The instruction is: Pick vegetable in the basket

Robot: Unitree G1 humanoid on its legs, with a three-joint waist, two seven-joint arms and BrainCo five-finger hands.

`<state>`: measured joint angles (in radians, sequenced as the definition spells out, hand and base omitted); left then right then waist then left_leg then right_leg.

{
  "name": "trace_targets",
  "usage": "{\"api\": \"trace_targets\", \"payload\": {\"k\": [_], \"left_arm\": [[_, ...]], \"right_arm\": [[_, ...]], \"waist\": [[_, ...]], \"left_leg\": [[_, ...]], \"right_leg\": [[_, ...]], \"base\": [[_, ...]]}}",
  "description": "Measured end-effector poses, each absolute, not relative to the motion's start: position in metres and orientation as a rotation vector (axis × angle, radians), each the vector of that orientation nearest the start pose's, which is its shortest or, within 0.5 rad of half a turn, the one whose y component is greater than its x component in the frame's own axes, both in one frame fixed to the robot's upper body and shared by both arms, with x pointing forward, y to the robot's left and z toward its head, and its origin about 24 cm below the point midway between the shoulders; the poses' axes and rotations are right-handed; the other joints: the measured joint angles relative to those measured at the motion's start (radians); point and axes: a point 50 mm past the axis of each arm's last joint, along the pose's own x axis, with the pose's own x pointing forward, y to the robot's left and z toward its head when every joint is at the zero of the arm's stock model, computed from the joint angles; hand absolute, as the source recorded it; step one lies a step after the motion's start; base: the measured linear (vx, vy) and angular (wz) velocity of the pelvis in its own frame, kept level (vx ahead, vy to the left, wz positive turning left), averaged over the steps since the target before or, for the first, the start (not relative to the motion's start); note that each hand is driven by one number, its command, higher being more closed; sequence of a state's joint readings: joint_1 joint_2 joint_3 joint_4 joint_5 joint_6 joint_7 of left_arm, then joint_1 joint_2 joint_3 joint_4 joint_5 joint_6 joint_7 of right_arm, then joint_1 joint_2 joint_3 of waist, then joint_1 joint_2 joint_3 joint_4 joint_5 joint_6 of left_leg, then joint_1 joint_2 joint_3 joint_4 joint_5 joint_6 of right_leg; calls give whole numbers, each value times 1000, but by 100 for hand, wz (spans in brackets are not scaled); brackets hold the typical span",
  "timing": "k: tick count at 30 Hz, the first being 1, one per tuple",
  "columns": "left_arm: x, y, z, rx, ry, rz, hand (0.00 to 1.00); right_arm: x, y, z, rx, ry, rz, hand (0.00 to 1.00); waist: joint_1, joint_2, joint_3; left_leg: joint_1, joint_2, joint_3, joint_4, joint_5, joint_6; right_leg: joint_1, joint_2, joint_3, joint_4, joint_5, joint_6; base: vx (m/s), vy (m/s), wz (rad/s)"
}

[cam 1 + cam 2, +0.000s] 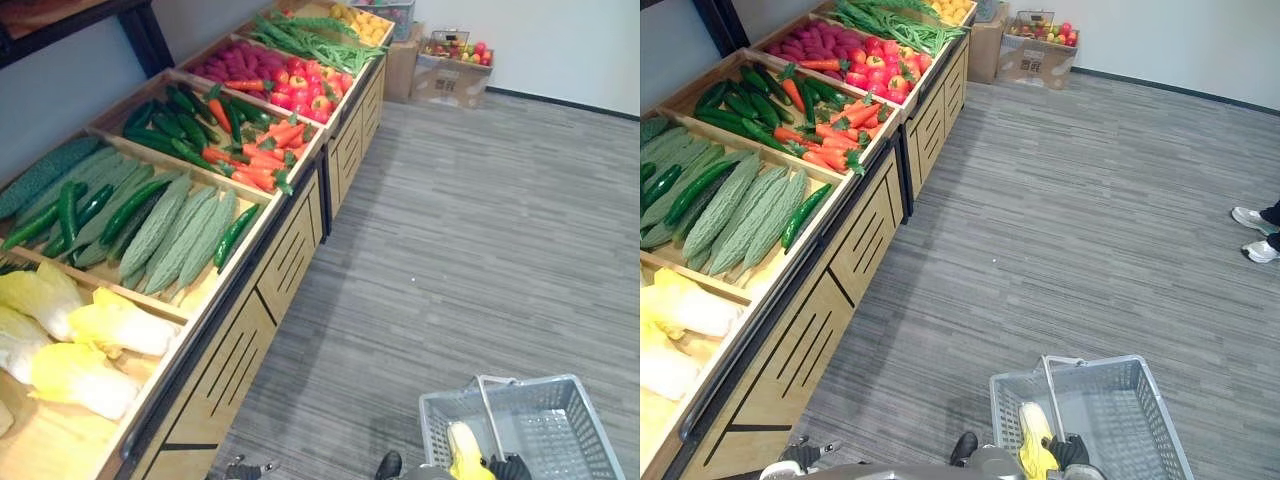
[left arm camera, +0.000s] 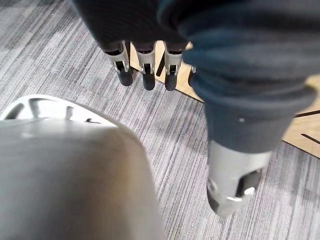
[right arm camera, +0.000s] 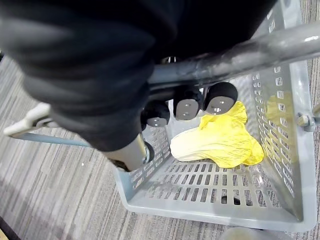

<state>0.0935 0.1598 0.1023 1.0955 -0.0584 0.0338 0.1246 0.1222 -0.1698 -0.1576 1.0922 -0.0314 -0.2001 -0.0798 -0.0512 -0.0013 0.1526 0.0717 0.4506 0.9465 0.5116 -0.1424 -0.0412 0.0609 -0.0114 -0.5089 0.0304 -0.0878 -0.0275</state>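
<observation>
One stand (image 1: pixel 260 290): wooden bins of produce along the robot's left, running away from it.
Basket (image 1: pixel 540 383): grey, hanging low on the robot's right, well apart from the stand.
Stand cabbages (image 1: pixel 110 325): yellow, in the nearest bin; the left hand is the nearer one, I'd judge.
Basket cabbage (image 3: pixel 220 140): lies on the basket floor, long axis across it, just under the right hand.
Right hand (image 3: pixel 190 107): fingers curled round the handle (image 3: pixel 240 55).
Left hand (image 2: pixel 147 70): fingers straight, hanging over the floor beside the stand, holds nothing.
</observation>
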Motion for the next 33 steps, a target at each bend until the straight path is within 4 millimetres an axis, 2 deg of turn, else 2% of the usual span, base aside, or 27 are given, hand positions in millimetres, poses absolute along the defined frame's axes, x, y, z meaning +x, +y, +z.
{"api": "trace_targets", "payload": {"k": [2,3,4,5,7,8,9,10,11,15,17,19,22,23,24,27,30,33], "left_arm": [[66,225,-164,85,1217,349,0],[64,223,-165,84,1220,350,0],[63,222,-165,91,1224,353,0],[61,222,-165,92,1227,355,0],[66,218,-165,89,1211,343,0],[66,215,-166,80,1209,342,0],[66,215,-166,78,1209,342,0],[68,216,-165,82,1204,344,0],[68,217,-165,83,1201,346,0],[68,216,-166,90,1201,332,0],[71,214,-165,92,1187,322,0],[72,214,-165,95,1183,322,0],[71,215,-165,100,1177,323,0],[71,215,-165,101,1173,325,0],[70,218,-164,110,1170,325,0],[72,219,-164,129,1167,308,0],[71,219,-164,126,1167,312,0],[71,219,-164,128,1169,320,0]], "right_arm": [[88,-246,-148,-165,964,-308,100],[91,-248,-147,-171,951,-309,100],[94,-250,-144,-180,929,-308,100],[93,-251,-144,-182,930,-308,100],[86,-253,-146,-183,950,-315,100],[81,-256,-146,-191,966,-321,100],[79,-258,-146,-195,973,-324,100],[73,-257,-147,-194,988,-321,100],[65,-257,-149,-195,1012,-321,100],[44,-255,-154,-180,1088,-339,100],[37,-255,-155,-143,1102,-385,100],[35,-255,-155,-134,1104,-396,100],[36,-249,-157,-115,1100,-394,100],[38,-247,-157,-113,1094,-389,100],[44,-243,-158,-103,1079,-382,100],[42,-244,-158,-104,1086,-385,100],[38,-242,-160,-100,1109,-386,100],[34,-241,-161,-95,1132,-385,100]], "waist": [[17,9,8],[23,17,8],[24,29,9],[22,31,10],[21,38,12],[21,46,10],[21,45,10],[9,56,7],[-1,45,7],[-5,44,1],[-8,53,-1],[-24,49,-2],[-23,37,1],[-21,34,1],[-25,30,2],[-26,24,2],[-24,22,3],[-24,23,3]], "left_leg": [[-36,-88,-287,-42,-41,-16],[-36,-123,-354,-74,-43,-19],[-36,-190,-485,-154,-42,-21],[-35,-211,-529,-189,-40,-20],[-35,-264,-699,-291,-43,-26],[-28,-279,-778,-326,-52,-62],[-22,-289,-775,-334,-67,-72],[-27,-301,-739,-337,-78,-61],[-28,-315,-708,-337,-80,-57],[6,-354,-646,-373,-76,-41],[22,-367,-626,-389,-76,-41],[25,-372,-626,-389,-76,-41],[37,-370,-604,-388,-77,-40],[37,-368,-591,-387,-78,-38],[39,-362,-569,-385,-85,-27],[41,-363,-575,-373,-86,-27],[35,-354,-604,-351,-86,-27],[34,-345,-637,-354,-86,-27]], "right_leg": [[-28,-20,116,41,-10,-3],[-42,-20,153,52,-13,4],[-74,-20,229,80,-10,11],[-85,-18,256,88,-10,12],[-114,-4,350,97,3,31],[-133,8,400,97,14,48],[-143,8,422,95,22,59],[-144,2,464,72,47,82],[-145,-10,483,47,81,89],[-142,-31,536,5,109,110],[-144,-40,557,-14,124,117],[-145,-41,565,-14,124,117],[-173,-25,560,18,124,116],[-188,-22,543,38,120,111],[-217,-25,487,83,99,80],[-211,-14,498,72,101,83],[-181,-12,501,13,114,89],[-123,-14,454,-88,146,84]], "base": [[-92,77,-142],[-102,139,-181],[-79,102,-154],[-107,125,-165],[-124,131,-131],[-100,176,-116],[-43,229,-102],[7,275,-73],[34,234,-61],[72,176,-47],[121,113,-25],[110,78,-18],[63,13,-39],[-4,-39,-63],[-11,-38,-42],[5,-28,-21],[1,-36,-4],[-16,-54,23]]}}
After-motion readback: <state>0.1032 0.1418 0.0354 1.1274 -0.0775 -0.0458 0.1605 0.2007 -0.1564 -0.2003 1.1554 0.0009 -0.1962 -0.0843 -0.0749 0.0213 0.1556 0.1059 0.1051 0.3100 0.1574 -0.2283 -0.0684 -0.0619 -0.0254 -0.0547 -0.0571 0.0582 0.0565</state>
